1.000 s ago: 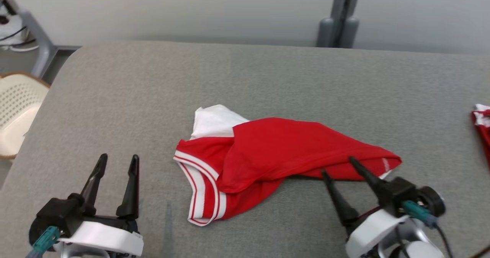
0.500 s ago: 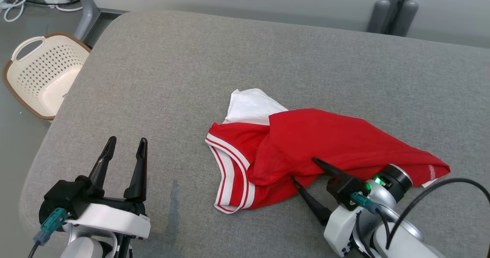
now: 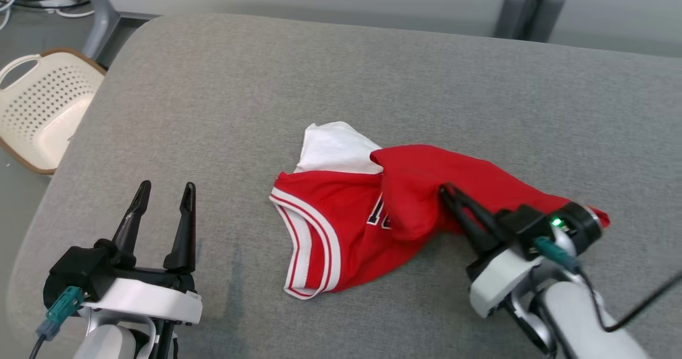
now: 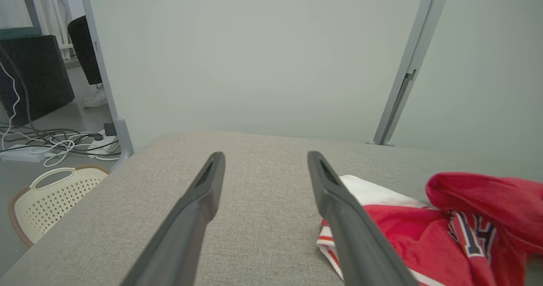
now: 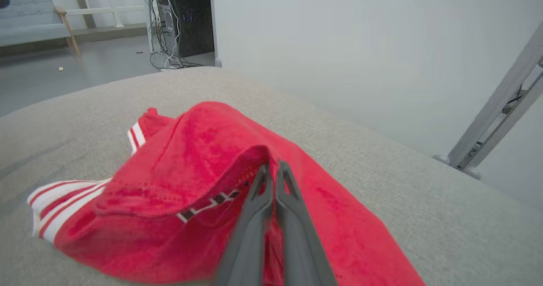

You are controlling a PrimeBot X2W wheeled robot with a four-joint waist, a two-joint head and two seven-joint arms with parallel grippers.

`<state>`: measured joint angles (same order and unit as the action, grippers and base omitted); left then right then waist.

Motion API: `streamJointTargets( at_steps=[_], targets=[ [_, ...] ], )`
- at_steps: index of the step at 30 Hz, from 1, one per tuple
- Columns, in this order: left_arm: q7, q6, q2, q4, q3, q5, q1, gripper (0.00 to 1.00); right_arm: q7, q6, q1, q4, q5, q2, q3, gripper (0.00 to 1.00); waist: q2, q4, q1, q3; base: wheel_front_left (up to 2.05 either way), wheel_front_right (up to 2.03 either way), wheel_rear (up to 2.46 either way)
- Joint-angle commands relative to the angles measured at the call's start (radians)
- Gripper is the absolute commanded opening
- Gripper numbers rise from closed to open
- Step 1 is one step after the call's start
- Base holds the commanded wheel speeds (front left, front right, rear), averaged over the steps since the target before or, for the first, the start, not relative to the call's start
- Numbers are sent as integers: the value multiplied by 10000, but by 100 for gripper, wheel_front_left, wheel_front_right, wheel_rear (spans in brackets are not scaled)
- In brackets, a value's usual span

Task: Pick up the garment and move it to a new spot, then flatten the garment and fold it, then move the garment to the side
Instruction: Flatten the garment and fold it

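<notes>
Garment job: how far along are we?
Done: nothing finished. The garment lies crumpled on the grey table, not flattened or folded. In hand: the right gripper is shut on a red fold, bunching it up; the left gripper is open, apart from the cloth. Left: lift it to a new spot, flatten, fold, move aside.

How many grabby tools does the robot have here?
2. The left tool is at the head view's lower left, open over the grey fabric surface. The right tool is at the lower right, pinching the red jersey.
</notes>
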<state>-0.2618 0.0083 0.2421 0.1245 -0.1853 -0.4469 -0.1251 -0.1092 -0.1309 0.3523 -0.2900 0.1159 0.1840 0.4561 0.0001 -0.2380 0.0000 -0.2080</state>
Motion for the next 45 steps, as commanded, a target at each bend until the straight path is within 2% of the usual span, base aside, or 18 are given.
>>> streamJointTargets(
  at_steps=[1,10,15,19,24,25,26,27,28,32,35,40,45],
  targets=[
    [-36,-65,51,-41,78,79,51,100,-95,3,-214,216,79,4,-423,0,-1,249,0,40,0,0,0],
    [-21,-162,113,-205,340,233,-91,100,-120,3,-1291,1565,-163,-333,-3785,0,-1,1168,0,-168,0,0,0],
    [-19,-250,143,-275,403,287,-293,100,-132,3,-1575,1896,-142,-281,-5049,0,-1,1497,0,-483,0,0,0],
    [-20,-308,139,-282,397,340,-424,100,-56,3,-1761,1770,82,-227,-5437,0,-1,1613,0,-654,0,0,0],
    [-20,-355,125,-254,444,390,-559,100,-158,3,-2111,909,534,-232,-5265,0,-1,1780,0,-854,0,0,0],
    [-20,-349,116,-243,448,403,-568,100,-174,3,-2166,671,590,-271,-5219,8,-1,1806,0,-870,0,0,0],
    [-20,-357,107,-230,446,414,-580,100,-268,3,-2198,448,687,-326,-5172,39,-1,1828,0,-878,0,0,0],
    [-20,-365,115,-234,467,421,-589,100,-321,3,-2202,263,747,-364,-5122,90,-1,1855,0,-889,0,0,0],
    [-20,-375,118,-227,473,434,-596,100,-434,3,-2221,126,812,-401,-5104,100,-1,1870,0,-890,0,0,0],
    [-20,-393,146,-207,500,436,-560,100,-794,3,-2348,-93,984,-553,-5056,100,-1,1938,0,-814,0,0,0],
    [-20,-367,189,-175,544,450,-410,100,-824,3,-2598,-20,958,-642,-5474,100,-1,1988,0,-630,0,0,0],
    [-20,-268,180,-189,634,441,-97,100,-759,2,-2972,543,752,-807,-6002,100,-1,2090,0,-236,0,0,0],
    [-5,-134,130,-292,657,396,342,100,-534,2,-3205,1312,643,-868,-6093,100,-1,2185,0,208,0,0,0]
  ],
)
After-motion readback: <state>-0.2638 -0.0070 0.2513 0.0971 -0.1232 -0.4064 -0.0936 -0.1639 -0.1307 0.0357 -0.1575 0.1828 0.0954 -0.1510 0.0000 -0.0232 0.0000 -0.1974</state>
